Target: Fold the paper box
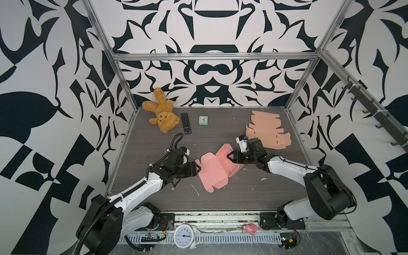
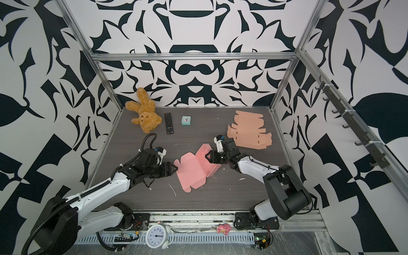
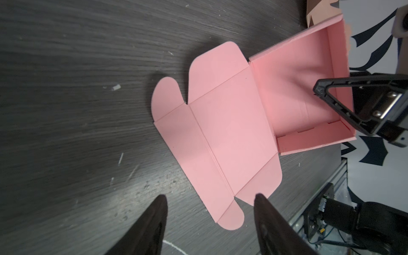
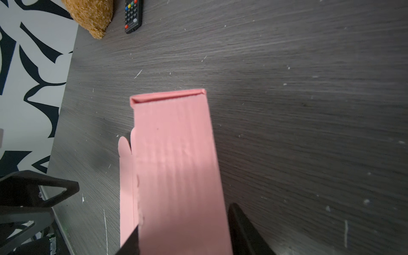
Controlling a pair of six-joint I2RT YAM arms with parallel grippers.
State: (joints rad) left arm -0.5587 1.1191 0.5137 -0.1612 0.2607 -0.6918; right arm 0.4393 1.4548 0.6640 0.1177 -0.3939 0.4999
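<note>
Your tabletop [image 1: 254, 194] fills the lower middle of both top views. The pink paper box [image 1: 215, 172] lies at its centre, between the two arms.

The tray [image 3: 293, 88] is at the box's upper right in a top view, and its four walls are already standing. The lid [image 3: 231, 123] lies open and flat toward the lower left. The tuck flap [image 3: 192, 150] and the two rounded ear flaps [image 3: 165, 92] are not yet folded. So you are at the closing step.

Your right end effector [image 1: 230, 155] pinches the tray's upper-right wall, with one finger inside the tray and the other outside. Your left end effector [image 1: 198, 169] is spread and holds nothing. It sits just beside the lid's left edge.

The next move probably calls for holding the tray steady with the right. Slip a left finger under the lid's free edge and swing the lid over the tray. The ears should go inside the walls before the tuck flap is pushed in. The paper is thin, so a hard push could crease the lid rather than hinge it.
</note>
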